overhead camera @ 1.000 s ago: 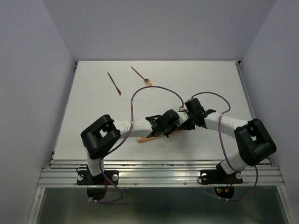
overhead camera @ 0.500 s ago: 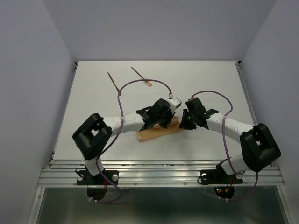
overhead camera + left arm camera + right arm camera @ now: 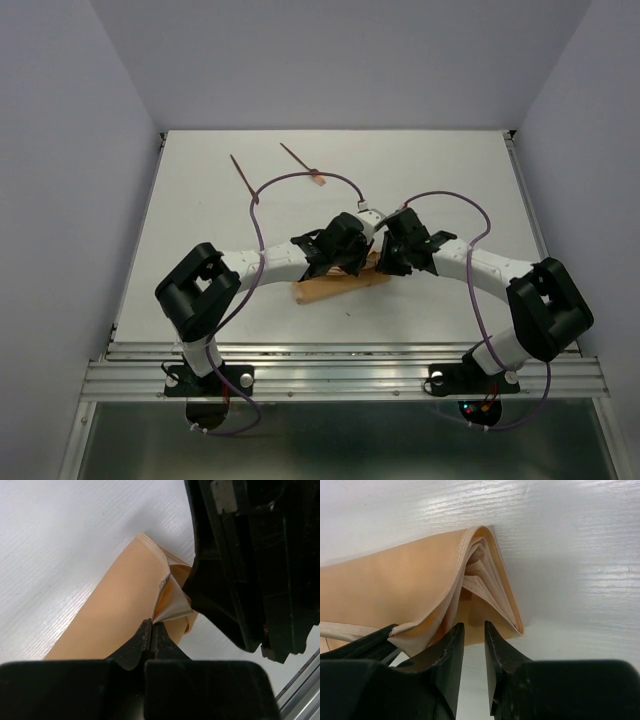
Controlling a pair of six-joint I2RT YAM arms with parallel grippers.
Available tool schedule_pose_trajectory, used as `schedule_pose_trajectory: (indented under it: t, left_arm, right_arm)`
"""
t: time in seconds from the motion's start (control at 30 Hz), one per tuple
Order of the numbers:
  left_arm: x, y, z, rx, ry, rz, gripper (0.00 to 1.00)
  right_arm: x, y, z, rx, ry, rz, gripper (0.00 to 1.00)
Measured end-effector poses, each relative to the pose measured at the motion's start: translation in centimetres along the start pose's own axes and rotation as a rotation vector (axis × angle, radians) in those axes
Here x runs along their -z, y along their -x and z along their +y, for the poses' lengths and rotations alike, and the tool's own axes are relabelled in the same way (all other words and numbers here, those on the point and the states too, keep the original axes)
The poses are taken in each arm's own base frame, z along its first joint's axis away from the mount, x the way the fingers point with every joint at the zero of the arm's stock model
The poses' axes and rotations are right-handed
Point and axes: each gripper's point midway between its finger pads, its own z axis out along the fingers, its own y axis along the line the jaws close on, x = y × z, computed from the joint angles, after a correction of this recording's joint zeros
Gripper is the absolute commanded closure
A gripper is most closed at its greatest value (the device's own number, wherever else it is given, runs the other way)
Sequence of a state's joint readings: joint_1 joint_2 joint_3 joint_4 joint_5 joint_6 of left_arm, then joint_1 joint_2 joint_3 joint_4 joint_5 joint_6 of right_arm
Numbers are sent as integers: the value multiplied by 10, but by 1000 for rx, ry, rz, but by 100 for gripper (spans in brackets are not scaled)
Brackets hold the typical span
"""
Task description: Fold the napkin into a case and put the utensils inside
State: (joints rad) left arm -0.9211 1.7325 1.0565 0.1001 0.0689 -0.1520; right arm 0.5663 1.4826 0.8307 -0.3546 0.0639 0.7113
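Right hand (image 3: 473, 628) — narrow gap, moved in to case (image 3: 395, 585) end; left hand (image 3: 151, 628) pinching its layer.

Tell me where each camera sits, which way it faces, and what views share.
Top external: fixed above, behind the bases, looking down on the table; left arm and right arm show whole.
Left wrist: on the left arm, looking along the left pincer, shut on a napkin layer; the right arm's wrist crowds the right.
Right wrist: on the right arm, looking past the narrowly open right pincer into the napkin's folded end.
Shared: both wrist views show the same napkin end and the left pincer's grip.
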Motion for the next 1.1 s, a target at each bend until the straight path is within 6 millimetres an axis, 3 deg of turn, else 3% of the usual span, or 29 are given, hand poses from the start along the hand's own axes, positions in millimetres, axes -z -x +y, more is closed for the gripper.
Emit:
schedule_pose_trajectory:
  t: [0.33, 0.53, 0.77, 1.1]
  left_arm:
    - [0, -1, 4, 37, 29, 0, 100]
    - [0, -7, 7, 51, 39, 12, 100]
    - [0, -8, 6, 54, 37, 13, 100]
    - [-2, -6, -4, 72, -4, -1, 100]
  right_arm:
    - [-8, -5, 1, -22, -53, -13, 70]
    - [-12, -6, -5, -35, -95, -20, 80]
    - [-12, -5, -7, -53, -111, -30, 99]
    - [-5, -1, -4, -60, -97, -50, 99]
